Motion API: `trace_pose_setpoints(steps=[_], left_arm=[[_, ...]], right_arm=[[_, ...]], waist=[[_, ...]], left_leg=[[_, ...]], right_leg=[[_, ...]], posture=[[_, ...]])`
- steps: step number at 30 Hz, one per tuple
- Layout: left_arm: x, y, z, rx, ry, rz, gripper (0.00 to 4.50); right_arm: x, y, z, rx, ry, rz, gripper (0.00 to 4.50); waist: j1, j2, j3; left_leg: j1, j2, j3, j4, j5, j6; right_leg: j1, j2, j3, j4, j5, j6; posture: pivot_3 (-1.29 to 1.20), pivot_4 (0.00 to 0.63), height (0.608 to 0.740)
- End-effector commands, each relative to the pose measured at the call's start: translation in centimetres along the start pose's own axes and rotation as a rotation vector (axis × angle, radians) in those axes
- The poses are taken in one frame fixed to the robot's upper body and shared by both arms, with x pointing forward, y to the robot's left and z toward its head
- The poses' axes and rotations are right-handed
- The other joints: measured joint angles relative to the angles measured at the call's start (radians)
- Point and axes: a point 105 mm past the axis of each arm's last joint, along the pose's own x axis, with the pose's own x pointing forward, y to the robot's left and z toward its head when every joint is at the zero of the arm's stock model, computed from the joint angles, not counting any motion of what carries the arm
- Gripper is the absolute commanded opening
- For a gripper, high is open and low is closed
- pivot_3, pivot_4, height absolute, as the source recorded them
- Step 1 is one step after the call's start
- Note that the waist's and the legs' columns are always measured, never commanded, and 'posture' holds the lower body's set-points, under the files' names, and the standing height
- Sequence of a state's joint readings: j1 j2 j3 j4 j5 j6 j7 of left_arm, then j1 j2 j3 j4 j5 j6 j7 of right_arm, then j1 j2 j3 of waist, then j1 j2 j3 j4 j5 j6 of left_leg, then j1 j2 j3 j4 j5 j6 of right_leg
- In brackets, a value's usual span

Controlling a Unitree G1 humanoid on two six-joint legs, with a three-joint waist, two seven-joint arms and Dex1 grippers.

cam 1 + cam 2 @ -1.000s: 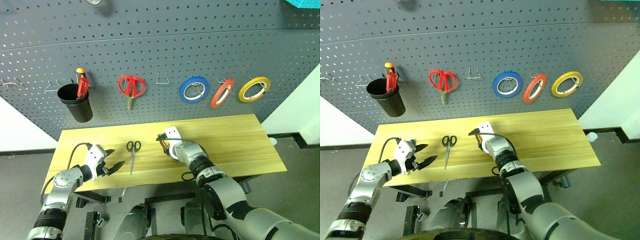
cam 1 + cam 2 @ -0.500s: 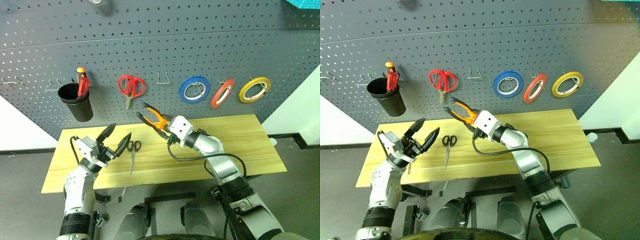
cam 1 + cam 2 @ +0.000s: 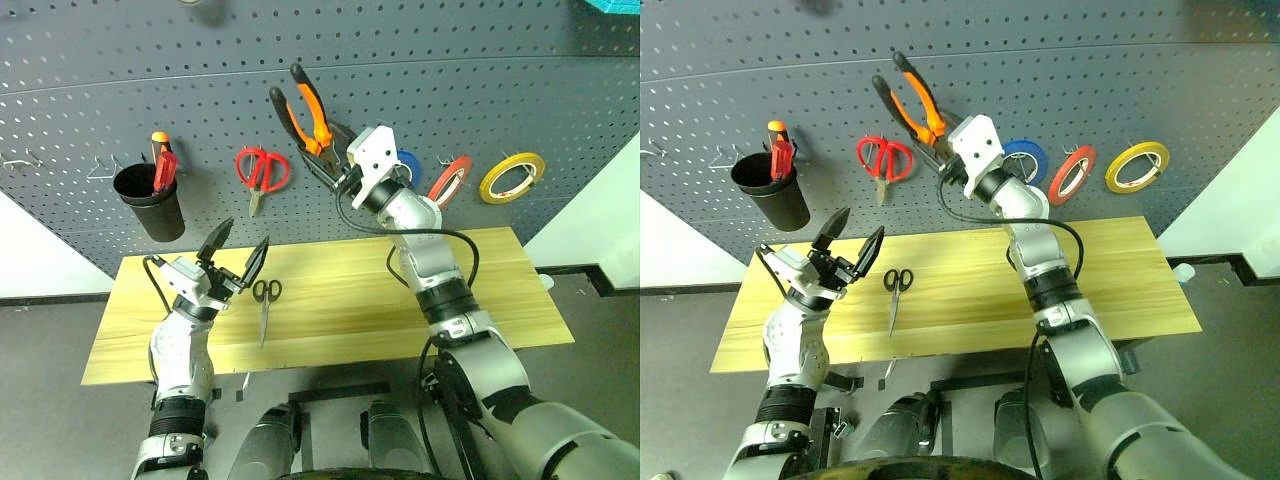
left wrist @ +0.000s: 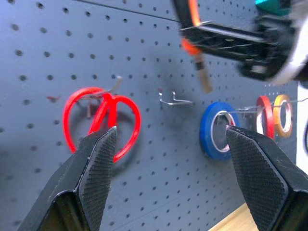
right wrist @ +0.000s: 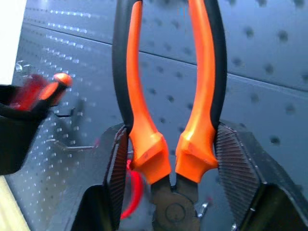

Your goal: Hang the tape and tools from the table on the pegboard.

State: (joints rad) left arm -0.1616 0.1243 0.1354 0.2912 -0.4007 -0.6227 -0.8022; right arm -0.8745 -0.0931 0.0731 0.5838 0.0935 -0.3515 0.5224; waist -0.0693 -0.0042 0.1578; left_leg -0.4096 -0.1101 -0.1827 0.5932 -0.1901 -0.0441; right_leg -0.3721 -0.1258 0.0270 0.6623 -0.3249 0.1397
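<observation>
Holding: my two arms up in front of the pegboard (image 3: pixel 480 90), the view read here from my left side to my right.
Black cup (image 3: pixel 150 205): hangs at the left of the panel, with a red-orange-handled tool (image 3: pixel 163 165) standing in it.
Left gripper (image 3: pixel 238 256): fingers spread wide and holding nothing, raised above the left part of the table (image 3: pixel 480 300), tips pointing up toward the panel.
Steel scissors (image 3: pixel 265 305): lying flat on the wood just to the right of my left gripper, black handles toward the panel, blades toward me; apart from my fingers.
Red-handled scissors (image 3: pixel 262 172): hanging on the panel above the steel scissors; my left wrist view looks at them between my spread fingers (image 4: pixel 94 178).
Empty hook (image 4: pixel 174 100): a bare wire hook between the red-handled scissors and the blue ring (image 4: pixel 216 131).
Pliers (image 3: pixel 303 115): clamped in my right gripper (image 3: pixel 945 158) near the pivot, orange-and-black handles pointing up and away against the panel, well above the tabletop.
Right gripper: partly closed, its two pads (image 5: pixel 118 178) pressing the handle bases from either side.
Red tape (image 3: pixel 450 180): already on a hook to the right of my right gripper, between the blue ring and the yellow ring (image 3: pixel 510 177).
</observation>
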Motion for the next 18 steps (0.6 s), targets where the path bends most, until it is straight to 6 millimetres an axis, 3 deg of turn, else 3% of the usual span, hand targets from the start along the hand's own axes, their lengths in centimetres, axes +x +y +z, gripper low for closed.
trace_pose_setpoints(steps=[1, 9, 18], left_arm=[[0.5, -0.7, 1.4, 0.04, -0.047, -0.022, 3.77], [1.0, -1.9, 3.3, 0.047, -0.101, -0.028, 3.77], [1.1, -1.9, 3.9, 0.051, -0.11, -0.023, 3.77]], right_arm=[[1.4, -1.1, 2.6, -0.02, -0.126, -0.039, 2.31], [2.2, -2.4, 2.1, -0.027, -0.136, -0.092, 2.31], [2.5, -3.4, 1.1, -0.032, -0.095, -0.137, 2.31]], waist=[[0.0, 0.0, 0.007], [0.003, 0.0, 0.037], [0.01, 0.0, 0.038]], left_leg=[[0.0, 0.0, 0.0, -0.001, 0.0, 0.0], [-0.001, 0.002, 0.0, -0.002, 0.0, 0.0], [-0.001, 0.002, 0.0, -0.002, 0.001, -0.001]], right_leg=[[0.0, 0.0, 0.0, 0.0, 0.0, 0.0], [-0.001, 0.001, 0.001, 0.001, 0.0, -0.001], [-0.002, 0.002, 0.002, 0.001, 0.0, -0.002]], posture=[[-0.02, 0.19, 0.74], [0.01, 0.204, 0.74], [0.04, 0.192, 0.74]])
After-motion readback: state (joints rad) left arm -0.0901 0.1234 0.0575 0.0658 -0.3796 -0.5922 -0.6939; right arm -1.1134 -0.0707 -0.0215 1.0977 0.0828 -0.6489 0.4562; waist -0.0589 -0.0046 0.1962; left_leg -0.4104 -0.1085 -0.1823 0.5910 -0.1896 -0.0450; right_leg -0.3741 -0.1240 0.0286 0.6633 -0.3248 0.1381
